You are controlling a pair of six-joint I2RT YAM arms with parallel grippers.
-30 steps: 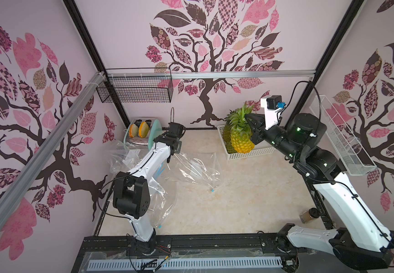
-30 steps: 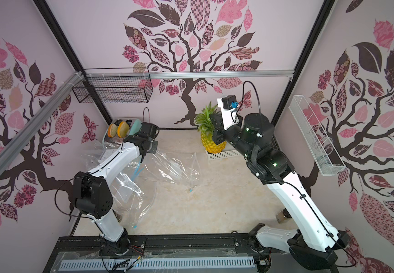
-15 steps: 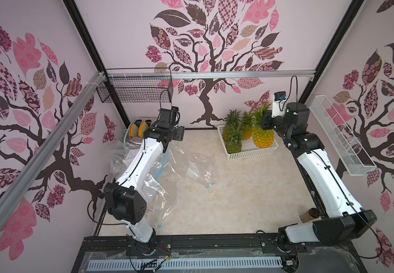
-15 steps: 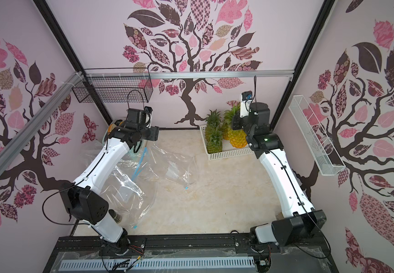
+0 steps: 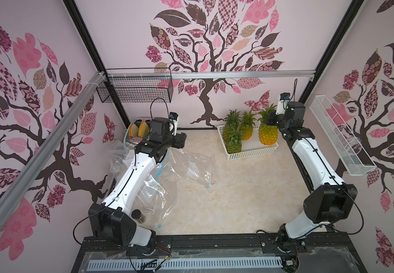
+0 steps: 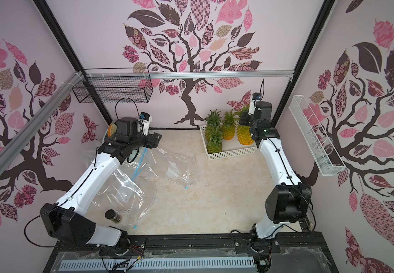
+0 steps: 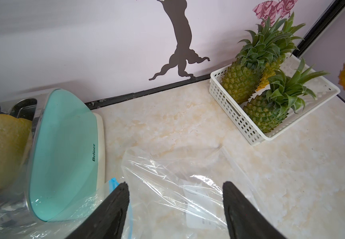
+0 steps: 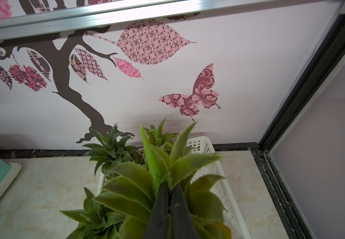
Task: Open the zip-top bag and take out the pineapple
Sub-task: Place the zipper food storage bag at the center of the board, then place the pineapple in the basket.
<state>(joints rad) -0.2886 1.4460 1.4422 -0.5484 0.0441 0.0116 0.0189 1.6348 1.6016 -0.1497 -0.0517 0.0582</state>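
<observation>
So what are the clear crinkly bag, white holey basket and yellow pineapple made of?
The clear crinkly bag looks like thin glossy plastic film: it wrinkles and glints. The white holey basket seems stiff matte plastic, with moulded holes. The yellow pineapple may be fake plastic: waxy, even skin.

The teal toaster reads "Belinee" along its base edge.

At the white, hole-patterned basket are green pineapples and a yellow pineapple. Well apart from the basket lie a clear zip-top bag with a blue seal and a mint-green toaster, on a cream marbled tabletop.
</observation>
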